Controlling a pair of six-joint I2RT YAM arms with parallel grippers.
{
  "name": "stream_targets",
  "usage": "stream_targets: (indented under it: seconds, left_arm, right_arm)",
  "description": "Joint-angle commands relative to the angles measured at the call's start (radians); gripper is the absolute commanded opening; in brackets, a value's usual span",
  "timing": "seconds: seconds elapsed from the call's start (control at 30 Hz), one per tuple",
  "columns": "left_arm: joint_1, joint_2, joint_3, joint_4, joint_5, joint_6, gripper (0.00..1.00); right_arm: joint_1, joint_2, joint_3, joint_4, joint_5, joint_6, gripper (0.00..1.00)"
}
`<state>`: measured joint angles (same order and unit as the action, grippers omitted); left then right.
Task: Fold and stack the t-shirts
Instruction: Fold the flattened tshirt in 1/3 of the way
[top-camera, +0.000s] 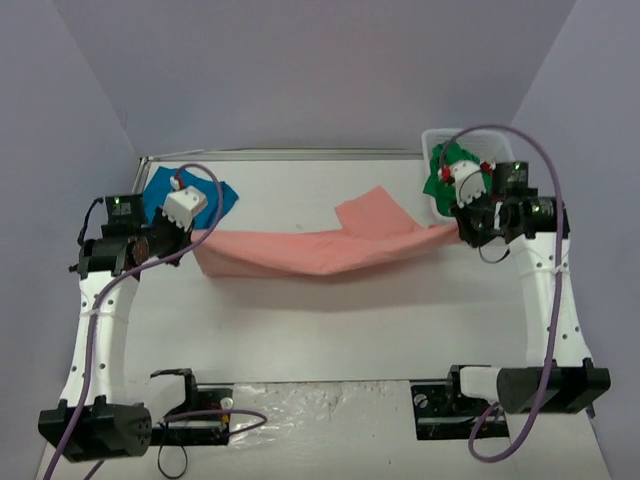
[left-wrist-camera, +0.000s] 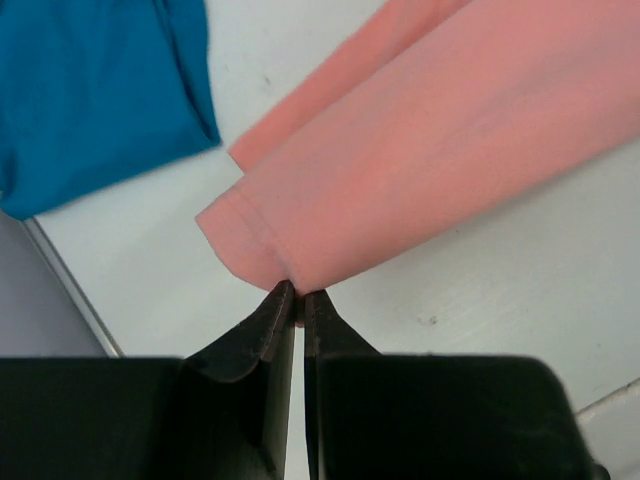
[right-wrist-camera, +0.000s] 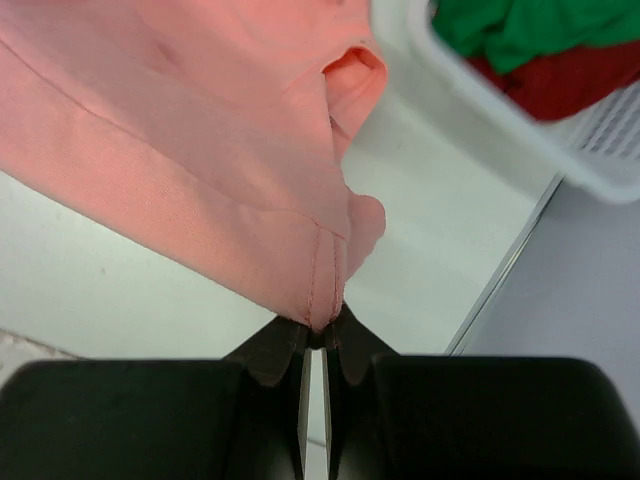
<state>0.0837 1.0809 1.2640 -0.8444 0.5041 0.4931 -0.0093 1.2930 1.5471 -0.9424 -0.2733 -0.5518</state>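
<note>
Nearest me is the white table (top-camera: 300, 330), and just past its front stretch the pink shirt (top-camera: 310, 250) hangs strung between the two arms like a hammock, across the middle of the table. The left gripper (left-wrist-camera: 298, 300) has its jaws pinched together on the shirt's left end, right at a rolled hem corner. The right gripper (right-wrist-camera: 322, 325) is pressed tight the same way on the other end, biting where a stitched seam runs down into the fingers. Between them the cloth sags, and a loose flap spreads off on the far side; I can't say whether the lowest part touches the table. It looks to me like thin, light, floppy knit that will keep no shape of its own, drape wherever it isn't held and give a little under pull. So I'd judge the hems and seams the best places to take it, being thicker and less likely to slip out of a narrow pinch than a single layer. Both holds are small bites near the edge, and a hard tug might pull one free. Farther back on the left the teal shirt (top-camera: 160, 195) lies on the table, just beside the left gripper and apart from the pink one. In the far right corner the basket (top-camera: 435, 140) holds a green shirt (right-wrist-camera: 520, 25) and a red shirt (right-wrist-camera: 570, 85), bunched together.
</note>
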Motion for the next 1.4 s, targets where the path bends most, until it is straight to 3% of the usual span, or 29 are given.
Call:
stream_targets:
  seconds: [0.0, 0.13, 0.57, 0.77, 0.9, 1.03, 1.13, 1.23, 1.37]
  left_arm:
    - [0.010, -0.064, -0.087, -0.030, 0.005, 0.097, 0.02]
    - [0.013, -0.117, -0.182, -0.113, 0.047, 0.171, 0.02]
    - [0.014, -0.208, -0.284, -0.226, 0.071, 0.282, 0.02]
    - [0.014, -0.194, -0.356, -0.141, 0.021, 0.234, 0.02]
    - [0.013, -0.106, -0.361, -0.098, 0.007, 0.193, 0.02]
    - [0.014, 0.043, -0.238, -0.085, 0.037, 0.176, 0.02]
    - [0.014, 0.222, -0.131, -0.050, 0.071, 0.142, 0.02]
    - [0.016, 0.462, 0.116, -0.093, 0.118, 0.107, 0.02]
    - [0.025, 0.717, 0.601, -0.281, 0.172, 0.067, 0.02]
  right_arm:
    - [-0.017, -0.150, -0.157, -0.042, 0.059, -0.063, 0.00]
    - [-0.017, -0.244, -0.277, -0.117, 0.066, -0.106, 0.00]
    - [-0.015, -0.362, -0.377, -0.211, 0.072, -0.148, 0.00]
    - [-0.017, -0.307, -0.444, -0.113, 0.091, -0.123, 0.00]
    - [-0.017, -0.180, -0.449, -0.010, 0.088, -0.093, 0.00]
    - [-0.023, 0.044, -0.343, 0.100, 0.053, -0.071, 0.00]
    - [-0.024, 0.286, -0.144, 0.117, 0.005, -0.037, 0.00]
    - [-0.026, 0.515, 0.133, 0.106, -0.013, 0.016, 0.00]
    - [-0.027, 0.736, 0.558, 0.015, -0.035, 0.061, 0.00]
